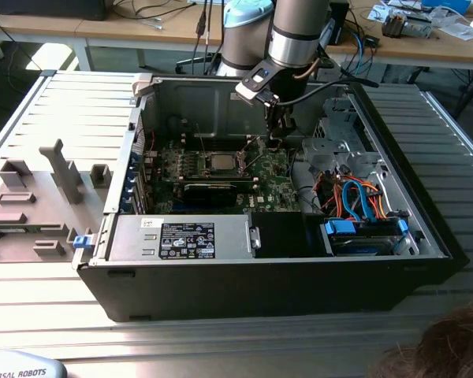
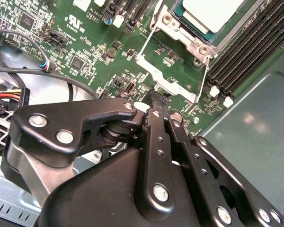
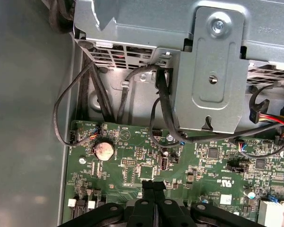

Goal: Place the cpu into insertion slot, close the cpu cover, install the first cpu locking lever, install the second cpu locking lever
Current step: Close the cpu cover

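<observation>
Wooden desks (image 1: 426, 46) behind ribbed grey table (image 1: 79, 106), jaws closed above motherboard (image 2: 90, 52)

Robot arm (image 1: 298, 31): silver-grey cylindrical segment, pale-blue joint cap (image 1: 248, 12), pale grey block (image 1: 256, 83) at the wrist; gripper (image 2: 157, 98): matte-black linkage plates, slim paired fingers, silver round-head screws (image 2: 161, 191) at the pivots.

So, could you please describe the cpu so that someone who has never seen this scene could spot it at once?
Find the open computer case and the green motherboard on its floor. Near the board's middle lies the cpu, ringed by a silver metal frame. It is the one flat, plain silver-grey square there, unlike the long black bar beside it.
</observation>
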You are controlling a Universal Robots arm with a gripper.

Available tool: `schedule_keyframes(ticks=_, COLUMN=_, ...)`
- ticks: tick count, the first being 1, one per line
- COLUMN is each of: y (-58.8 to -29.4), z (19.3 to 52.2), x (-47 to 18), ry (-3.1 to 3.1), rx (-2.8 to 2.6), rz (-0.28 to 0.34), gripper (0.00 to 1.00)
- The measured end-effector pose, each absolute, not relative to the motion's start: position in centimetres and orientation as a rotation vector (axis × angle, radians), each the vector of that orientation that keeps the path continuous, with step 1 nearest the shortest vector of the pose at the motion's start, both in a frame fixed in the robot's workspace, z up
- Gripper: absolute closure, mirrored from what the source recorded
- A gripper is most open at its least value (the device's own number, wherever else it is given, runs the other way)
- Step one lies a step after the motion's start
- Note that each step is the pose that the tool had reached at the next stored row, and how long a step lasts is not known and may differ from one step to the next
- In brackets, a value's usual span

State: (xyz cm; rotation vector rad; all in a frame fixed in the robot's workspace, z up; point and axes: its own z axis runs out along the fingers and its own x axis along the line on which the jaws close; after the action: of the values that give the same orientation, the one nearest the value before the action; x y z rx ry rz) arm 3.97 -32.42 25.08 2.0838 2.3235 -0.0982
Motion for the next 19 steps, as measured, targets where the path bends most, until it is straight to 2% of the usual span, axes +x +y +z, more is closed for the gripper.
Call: schedule_keyframes(ticks=19, y=-32.42, z=25.07, x=3.82, ry=2.315, rx=2.077, rz=-0.116, gripper=0.89)
